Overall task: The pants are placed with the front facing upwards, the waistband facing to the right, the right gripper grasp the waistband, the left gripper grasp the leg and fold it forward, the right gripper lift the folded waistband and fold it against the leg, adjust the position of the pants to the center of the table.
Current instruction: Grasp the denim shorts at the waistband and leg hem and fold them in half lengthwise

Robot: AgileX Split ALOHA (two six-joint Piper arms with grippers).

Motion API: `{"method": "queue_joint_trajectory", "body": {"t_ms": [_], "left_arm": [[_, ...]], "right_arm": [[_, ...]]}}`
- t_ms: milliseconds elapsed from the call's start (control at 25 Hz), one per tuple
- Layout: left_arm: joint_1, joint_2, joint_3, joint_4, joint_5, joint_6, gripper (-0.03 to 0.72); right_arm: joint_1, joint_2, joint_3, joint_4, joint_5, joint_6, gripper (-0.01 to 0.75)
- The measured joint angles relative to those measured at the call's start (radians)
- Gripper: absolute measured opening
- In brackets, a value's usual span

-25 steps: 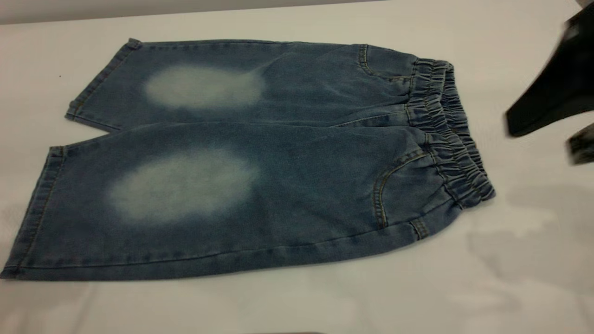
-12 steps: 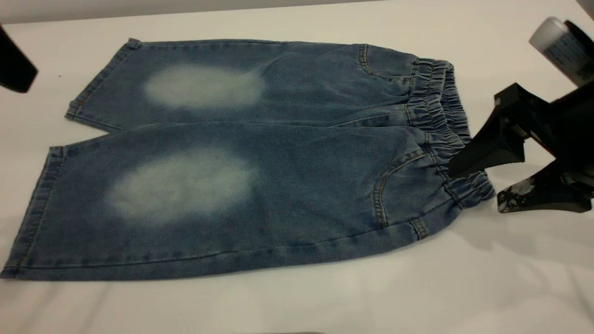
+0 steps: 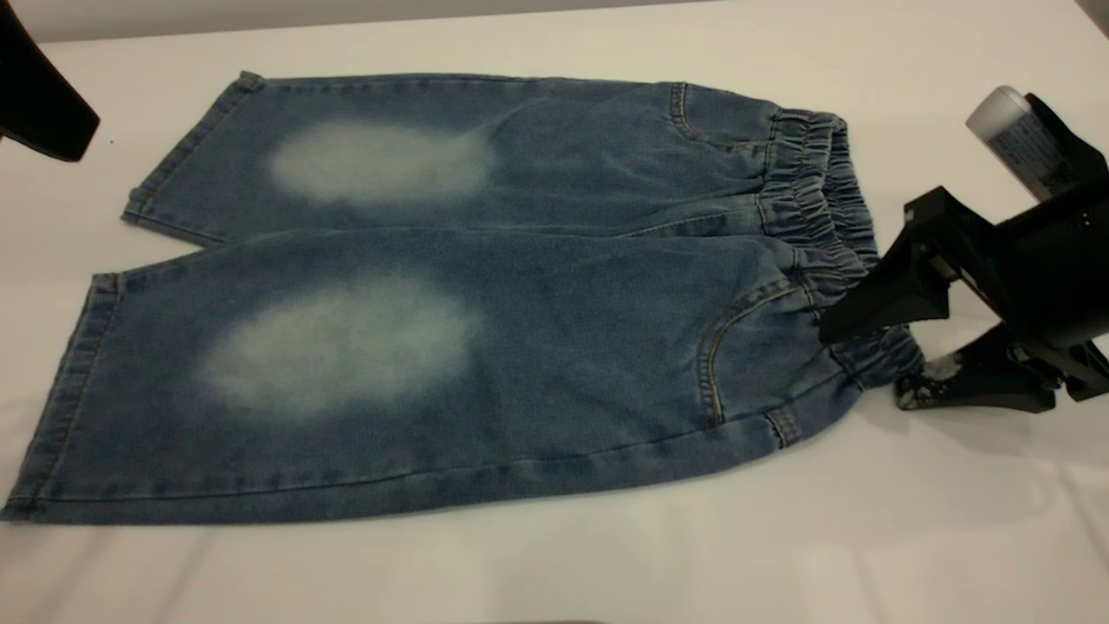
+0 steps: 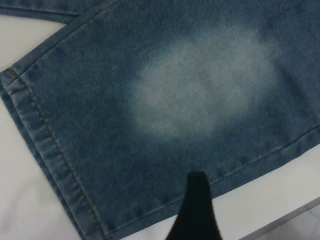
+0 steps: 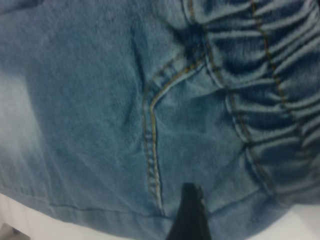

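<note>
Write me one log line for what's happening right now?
pants: flat, unfolded on table | right gripper: open, straddling waistband near corner | left gripper: above near leg hem, no grasp

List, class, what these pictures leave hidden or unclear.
1. Left gripper: cut off by the exterior view's left edge; only one fingertip seen.
2. Waistband: its near stretch hidden behind the right gripper, exterior view.
3. Pants: near leg's hem corner cut off at the exterior view's left edge.
4. Wrist views: one dark finger each.
</note>
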Motion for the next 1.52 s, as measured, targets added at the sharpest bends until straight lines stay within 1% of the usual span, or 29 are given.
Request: {"method": "queue_joint_trajectory", "body": {"t_ms": [360,560,840,960,1080,1160,1240,1440,1520], "left_arm": [[0.0,0.0,0.0,0.0,-0.001,0.0,0.547],[0.0,0.0,0.0,0.0,-0.002,0.0,0.547],[0.0,0.0,0.0,0.0,-0.003,0.0,0.547],[0.0,0.0,0.0,0.0,-0.003,0.0,0.547],[0.0,0.0,0.0,0.0,-0.003,0.0,0.547],[0.0,0.0,0.0,-0.002,-0.003,0.0,0.547],[0.0,0.0,0.0,-0.008,-0.003,0.0,0.547],[0.0,0.0,0.0,-0.02,-0.003,0.0,0.547],[0.0,0.0,0.0,-0.021,-0.003,0.0,0.548]], "right_arm": [[0.0,0.03,-0.037,0.02,0.025,-0.058,0.513],[0.0,0.029,-0.044,0.021,-0.006,-0.132,0.511],[0.0,0.027,-0.049,0.025,-0.013,-0.148,0.506],[-0.001,0.033,-0.049,0.026,0.04,-0.188,0.506],[-0.001,0.04,-0.049,0.025,0.157,-0.26,0.506],[-0.001,0.04,-0.049,0.025,0.19,-0.28,0.505],[-0.001,0.04,-0.049,0.025,0.185,-0.285,0.498],[-0.001,0.04,-0.049,0.025,0.081,-0.276,0.471],[-0.001,0.04,-0.049,0.025,0.07,-0.274,0.467]]}}
